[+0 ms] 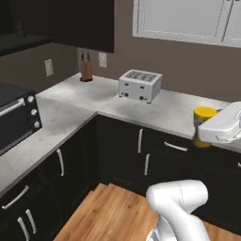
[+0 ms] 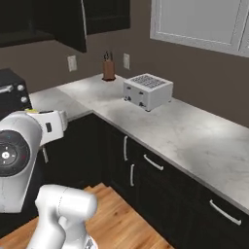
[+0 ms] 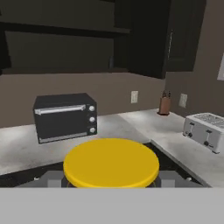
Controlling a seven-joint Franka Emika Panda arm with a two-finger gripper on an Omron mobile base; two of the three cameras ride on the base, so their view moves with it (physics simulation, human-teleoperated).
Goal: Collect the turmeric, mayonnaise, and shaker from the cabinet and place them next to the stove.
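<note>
In the left base view, note the turmeric (image 1: pixel 204 114) carried upright at the arm's end, over the counter (image 1: pixel 160 110) edge, lid up for transport.

In the right base view, the toaster (image 2: pixel 148 90) sits mid-counter.

In the hand view, the gripper (image 3: pixel 111 180) is clamped around the jar; no writing is legible.

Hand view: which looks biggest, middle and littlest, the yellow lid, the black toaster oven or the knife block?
1. Yellow lid of the turmeric, though it sits right at the camera, so nearness inflates it.
2. Toaster oven.
3. Knife block, far back.
</note>
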